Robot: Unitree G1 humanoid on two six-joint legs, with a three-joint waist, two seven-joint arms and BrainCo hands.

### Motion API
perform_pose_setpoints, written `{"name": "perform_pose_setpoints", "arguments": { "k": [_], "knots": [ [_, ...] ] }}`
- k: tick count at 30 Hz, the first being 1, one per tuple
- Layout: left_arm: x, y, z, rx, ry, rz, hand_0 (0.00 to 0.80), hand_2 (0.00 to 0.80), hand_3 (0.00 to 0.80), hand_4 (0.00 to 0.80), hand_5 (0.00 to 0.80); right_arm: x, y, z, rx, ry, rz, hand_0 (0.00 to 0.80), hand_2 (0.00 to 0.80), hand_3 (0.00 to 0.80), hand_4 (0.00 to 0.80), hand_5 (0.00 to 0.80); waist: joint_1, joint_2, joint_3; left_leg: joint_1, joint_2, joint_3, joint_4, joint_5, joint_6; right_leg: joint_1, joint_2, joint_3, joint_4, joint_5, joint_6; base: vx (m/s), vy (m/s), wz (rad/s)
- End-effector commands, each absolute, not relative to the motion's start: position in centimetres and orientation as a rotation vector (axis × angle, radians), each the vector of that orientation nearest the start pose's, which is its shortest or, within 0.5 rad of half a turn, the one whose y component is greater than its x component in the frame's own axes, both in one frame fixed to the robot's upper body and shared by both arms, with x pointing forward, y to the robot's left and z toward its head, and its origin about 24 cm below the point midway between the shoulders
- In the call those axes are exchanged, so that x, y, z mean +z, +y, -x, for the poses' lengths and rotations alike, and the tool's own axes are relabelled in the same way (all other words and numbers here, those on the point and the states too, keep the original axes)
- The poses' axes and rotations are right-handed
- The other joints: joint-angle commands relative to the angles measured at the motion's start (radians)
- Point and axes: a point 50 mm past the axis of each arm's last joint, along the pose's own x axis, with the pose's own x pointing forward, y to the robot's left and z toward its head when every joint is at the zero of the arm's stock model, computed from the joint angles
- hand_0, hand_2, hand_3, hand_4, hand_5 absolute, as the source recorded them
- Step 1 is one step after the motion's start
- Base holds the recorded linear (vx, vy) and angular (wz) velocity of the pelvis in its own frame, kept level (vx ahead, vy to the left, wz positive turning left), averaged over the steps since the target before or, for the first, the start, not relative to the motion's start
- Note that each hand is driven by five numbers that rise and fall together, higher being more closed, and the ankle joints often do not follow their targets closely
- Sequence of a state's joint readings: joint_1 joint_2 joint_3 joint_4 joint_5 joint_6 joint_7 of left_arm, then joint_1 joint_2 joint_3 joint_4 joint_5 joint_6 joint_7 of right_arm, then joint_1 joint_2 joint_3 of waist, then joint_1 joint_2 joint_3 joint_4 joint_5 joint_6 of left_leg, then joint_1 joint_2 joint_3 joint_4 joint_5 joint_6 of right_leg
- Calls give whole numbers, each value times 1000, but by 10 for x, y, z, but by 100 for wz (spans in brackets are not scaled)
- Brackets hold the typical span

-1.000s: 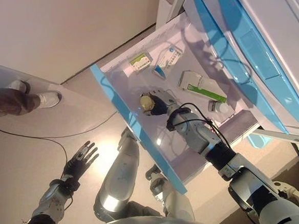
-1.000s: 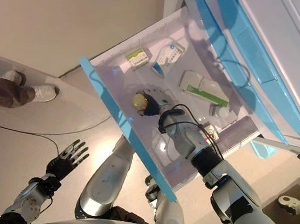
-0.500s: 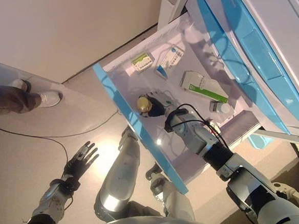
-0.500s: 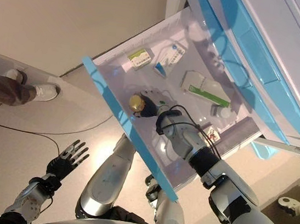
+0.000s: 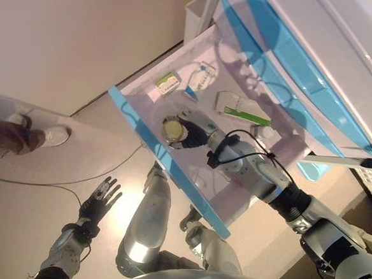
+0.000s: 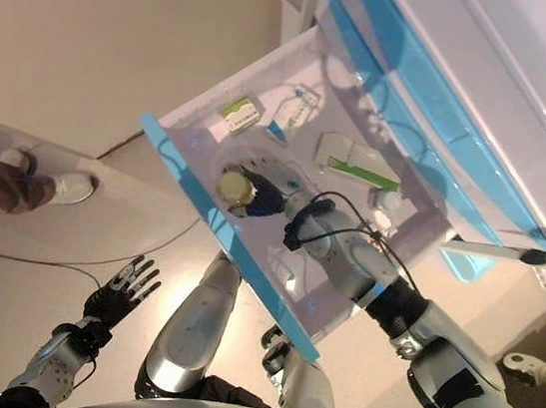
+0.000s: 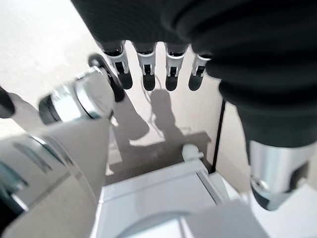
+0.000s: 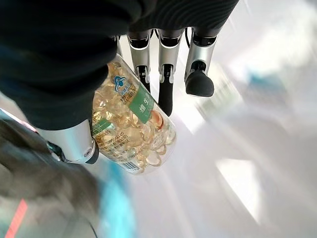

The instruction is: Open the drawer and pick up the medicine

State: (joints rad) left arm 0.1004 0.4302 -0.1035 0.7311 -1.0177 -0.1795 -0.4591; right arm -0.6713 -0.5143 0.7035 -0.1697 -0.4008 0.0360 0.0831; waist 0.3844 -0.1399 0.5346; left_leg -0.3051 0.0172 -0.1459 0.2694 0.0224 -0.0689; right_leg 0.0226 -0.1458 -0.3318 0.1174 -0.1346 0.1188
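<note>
The right hand (image 5: 196,129) is curled round the capsule bottle (image 8: 131,124) above the open drawer (image 5: 165,157), lifting it clear; the left hand (image 5: 102,199) hangs spread, idle.

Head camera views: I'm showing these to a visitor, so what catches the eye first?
The open white drawer with a blue front stands out, pulled from its cabinet. Inside it, the right robot hand is curled round a clear bottle of golden capsules, near the blue front. The left robot hand hangs open over the floor, lower left.
</note>
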Motion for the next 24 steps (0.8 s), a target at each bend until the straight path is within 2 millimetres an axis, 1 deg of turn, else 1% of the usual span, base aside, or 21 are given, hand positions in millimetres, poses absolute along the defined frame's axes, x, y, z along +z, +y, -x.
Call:
{"name": "perform_pose_setpoints", "arguments": {
  "k": [1,4,7,10,11,15,19,22,24],
  "knots": [
    [-95,264,-136,76,486,533,0,0,0,0,0,218,-36,-247,747,-944,944,800,800,800,800,800,-26,-8,-68,77,-22,-25,-72,-71,62,-63,-35,37,29,125,25,33,-4,-13],
    [-100,261,-128,89,515,537,0,0,0,0,0,236,-44,-230,785,-1023,905,800,800,800,800,800,-45,-9,-121,115,-15,-16,-106,-62,61,-47,-36,48,19,123,26,51,-7,-16],
    [-105,258,-121,91,547,532,0,0,0,0,0,251,-49,-220,832,-1061,859,800,800,800,800,800,-58,-8,-168,150,-8,-6,-133,-58,59,-27,-39,53,9,120,26,65,-9,-10],
    [-110,254,-115,97,578,537,0,0,0,0,0,259,-52,-215,894,-1034,785,800,800,800,800,800,-70,-5,-213,183,-5,2,-152,-56,58,-7,-42,59,-1,117,23,94,18,-14],
    [-113,252,-113,102,594,543,0,0,0,0,0,262,-53,-215,916,-1012,735,800,800,800,800,800,-76,-3,-235,199,-5,5,-158,-58,57,1,-44,62,-5,116,21,121,35,-8],
    [-120,244,-105,112,649,550,0,0,0,0,0,267,-58,-220,920,-964,624,800,800,800,800,800,-94,4,-295,248,-1,15,-176,-62,54,32,-50,68,-15,113,15,143,37,-12],
    [-126,239,-99,131,681,568,0,0,0,0,0,272,-64,-223,891,-949,548,800,800,800,800,800,-109,15,-325,287,3,24,-194,-66,53,54,-54,73,-23,111,13,92,34,-10],
    [-129,237,-96,152,707,585,0,0,0,0,0,276,-70,-229,846,-916,465,800,800,800,800,800,-125,27,-346,309,4,35,-201,-68,52,65,-57,79,-24,110,11,72,54,-3],
    [-131,236,-94,163,721,594,0,0,0,0,0,279,-76,-238,780,-883,423,800,800,800,800,800,-132,34,-354,324,2,38,-200,-72,52,73,-60,81,-21,108,9,65,57,-8]
  ]
}}
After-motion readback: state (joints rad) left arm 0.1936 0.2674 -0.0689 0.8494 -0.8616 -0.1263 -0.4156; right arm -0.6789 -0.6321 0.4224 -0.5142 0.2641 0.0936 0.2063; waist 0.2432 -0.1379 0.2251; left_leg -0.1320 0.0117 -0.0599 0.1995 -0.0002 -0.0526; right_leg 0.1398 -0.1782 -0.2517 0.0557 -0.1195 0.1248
